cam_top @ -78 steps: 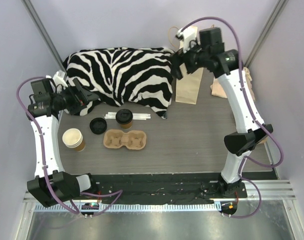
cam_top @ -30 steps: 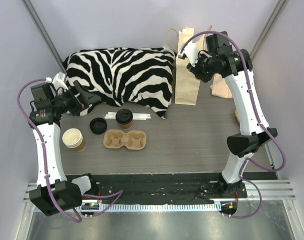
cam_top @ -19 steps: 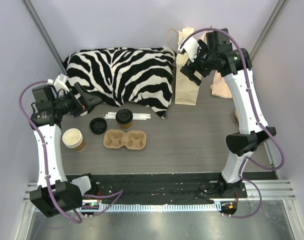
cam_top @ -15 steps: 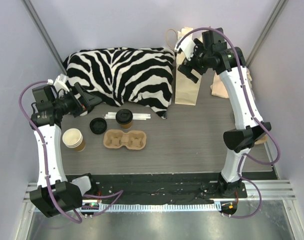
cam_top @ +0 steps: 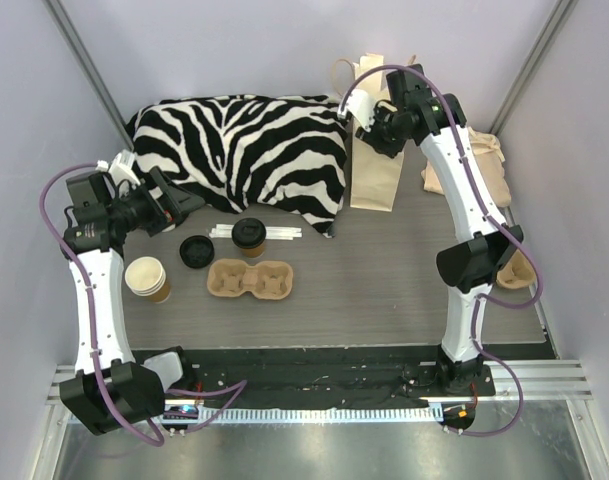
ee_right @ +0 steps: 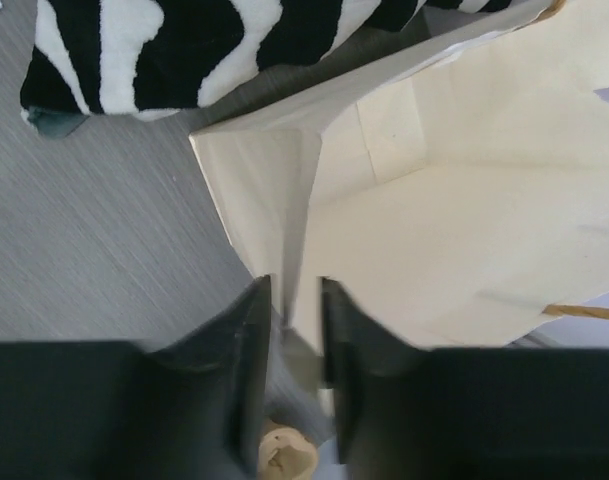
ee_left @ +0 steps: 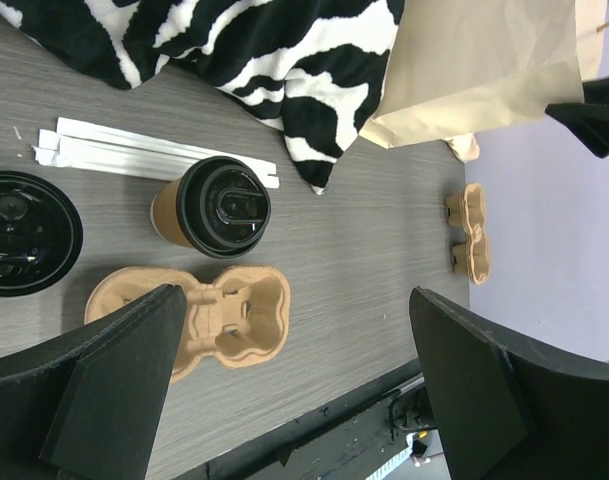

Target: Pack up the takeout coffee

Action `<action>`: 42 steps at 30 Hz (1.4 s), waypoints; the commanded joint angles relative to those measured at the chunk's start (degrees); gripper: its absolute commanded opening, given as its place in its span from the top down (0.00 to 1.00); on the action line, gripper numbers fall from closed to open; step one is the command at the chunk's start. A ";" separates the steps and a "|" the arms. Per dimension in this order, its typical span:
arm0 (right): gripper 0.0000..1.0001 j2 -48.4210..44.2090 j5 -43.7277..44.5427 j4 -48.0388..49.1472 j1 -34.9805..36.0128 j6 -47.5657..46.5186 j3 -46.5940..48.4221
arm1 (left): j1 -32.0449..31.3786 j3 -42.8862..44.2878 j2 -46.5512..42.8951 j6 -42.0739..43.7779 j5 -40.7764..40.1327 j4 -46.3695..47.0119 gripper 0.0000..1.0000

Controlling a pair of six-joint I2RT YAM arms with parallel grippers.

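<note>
only the right wrist view shows the right gripper (ee_right: 294, 292) straddling the creased paper bag (ee_right: 434, 230) rim, grip unclear; the left gripper (ee_left: 296, 330) is spread empty near the round, kraft takeout coffee (ee_left: 214, 207).

Black-lidded takeout coffee (ee_left: 219, 205) beside cup carrier (ee_left: 234, 320)

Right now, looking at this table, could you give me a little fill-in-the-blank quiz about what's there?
1. The cloth at the back of the table has a ___ pattern.
2. The takeout coffee wears a ___ lid.
3. The cup carrier has ___ wells, both empty.
4. The right gripper has one finger on each side of an edge of the paper ___.
Missing words: zebra; black; two; bag.
</note>
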 commanded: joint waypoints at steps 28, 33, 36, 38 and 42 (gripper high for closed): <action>0.99 -33.61 -7.16 -17.92 23.20 26.26 -27.50 | 0.37 -3.12 -3.43 -1.97 0.62 3.99 0.00; 0.46 -34.23 -7.17 -18.19 25.58 26.35 -27.59 | 0.37 -3.03 -3.17 -2.15 0.09 4.34 0.00; 0.26 -32.04 -4.02 -18.19 25.58 27.22 -20.67 | 0.28 -2.86 -3.25 -1.80 0.09 4.00 0.00; 0.18 -30.72 -2.78 -18.19 25.58 27.32 -14.16 | 0.37 -2.59 -3.17 -1.01 0.18 3.47 0.00; 0.08 -30.54 -2.60 -18.10 25.58 26.00 -8.09 | 0.28 -1.71 -2.90 0.22 0.35 2.32 0.00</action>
